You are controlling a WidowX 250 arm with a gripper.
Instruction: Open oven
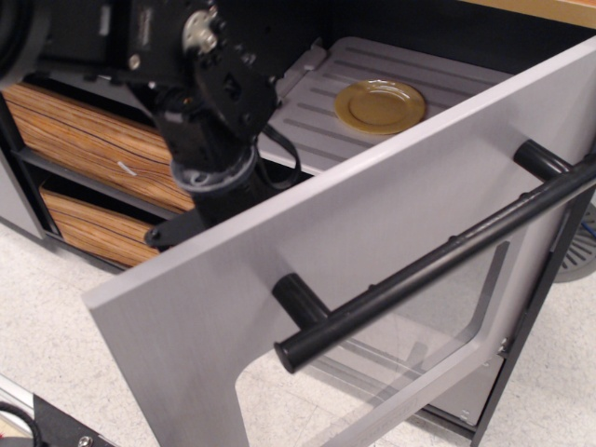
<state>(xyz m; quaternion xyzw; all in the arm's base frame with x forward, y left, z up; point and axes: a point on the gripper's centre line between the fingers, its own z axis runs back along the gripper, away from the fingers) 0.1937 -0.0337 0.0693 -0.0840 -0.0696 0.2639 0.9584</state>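
Black robot arm reaches down behind the swung-open brushed-grey oven door; hand hidden by door edge, grip undeterminable.

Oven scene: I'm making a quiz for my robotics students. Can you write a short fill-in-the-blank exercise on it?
1. The oven door is hinged along its ____ edge.
2. On the grey ribbed shelf lies a yellow ____.
3. The bar handle on the door is coloured ____.
4. Left of the oven, the drawers have an orange ____ finish.

Missing words: right; plate; black; wood-grain
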